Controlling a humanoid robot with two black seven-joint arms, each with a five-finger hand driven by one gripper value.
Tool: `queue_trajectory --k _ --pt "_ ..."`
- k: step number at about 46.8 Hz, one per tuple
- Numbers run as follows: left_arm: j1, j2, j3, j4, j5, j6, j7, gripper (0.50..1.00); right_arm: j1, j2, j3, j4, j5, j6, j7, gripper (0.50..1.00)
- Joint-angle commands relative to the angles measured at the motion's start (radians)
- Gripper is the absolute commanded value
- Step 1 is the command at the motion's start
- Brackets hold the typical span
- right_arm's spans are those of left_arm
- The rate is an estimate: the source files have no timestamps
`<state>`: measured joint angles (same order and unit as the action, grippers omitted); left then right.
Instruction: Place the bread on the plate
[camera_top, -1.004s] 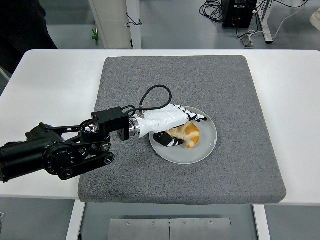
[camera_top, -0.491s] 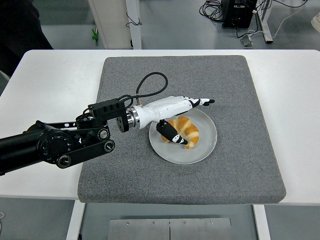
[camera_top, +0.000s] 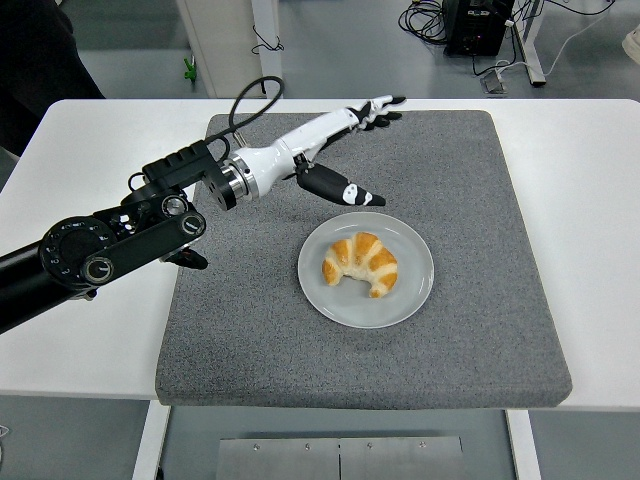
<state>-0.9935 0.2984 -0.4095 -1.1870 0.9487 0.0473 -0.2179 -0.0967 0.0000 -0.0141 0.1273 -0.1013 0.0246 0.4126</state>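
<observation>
A golden croissant (camera_top: 362, 264) lies on the round grey plate (camera_top: 412, 292) in the middle of the grey mat (camera_top: 480, 200). My left hand (camera_top: 365, 150), white with black fingertips, hovers above and behind the plate, well clear of the bread. Its fingers (camera_top: 382, 105) are stretched out and the thumb (camera_top: 345, 190) points down toward the plate, with nothing held. The black left arm (camera_top: 100, 250) comes in from the left edge over the white table (camera_top: 100, 160). The right arm is out of view.
A person in dark clothing (camera_top: 40, 60) stands at the top left corner. Beyond the table are a white post (camera_top: 225, 45), cables and a black box (camera_top: 478, 22) on the floor.
The left hand opened a little more and rose up and back away from the plate toward the mat's far side. The croissant stays on the plate.
</observation>
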Motion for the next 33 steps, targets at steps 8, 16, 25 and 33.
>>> queue_trajectory --k 8,16,25,33 --pt "0.024 0.001 -0.078 0.014 -0.165 0.016 0.0 0.972 0.0 0.0 0.0 0.0 0.0 0.0 0.0 1.0" --pt "0.027 -0.002 -0.106 0.017 -0.318 0.069 -0.001 0.972 0.0 0.0 0.0 0.0 0.0 0.0 0.0 1.0" --pt "0.029 -0.01 -0.108 0.063 -0.453 0.14 -0.06 0.972 0.0 0.0 0.0 0.0 0.0 0.0 0.0 1.0" --pt "0.049 -0.016 -0.111 0.125 -0.593 0.147 -0.098 0.972 0.0 0.0 0.0 0.0 0.0 0.0 0.0 1.0"
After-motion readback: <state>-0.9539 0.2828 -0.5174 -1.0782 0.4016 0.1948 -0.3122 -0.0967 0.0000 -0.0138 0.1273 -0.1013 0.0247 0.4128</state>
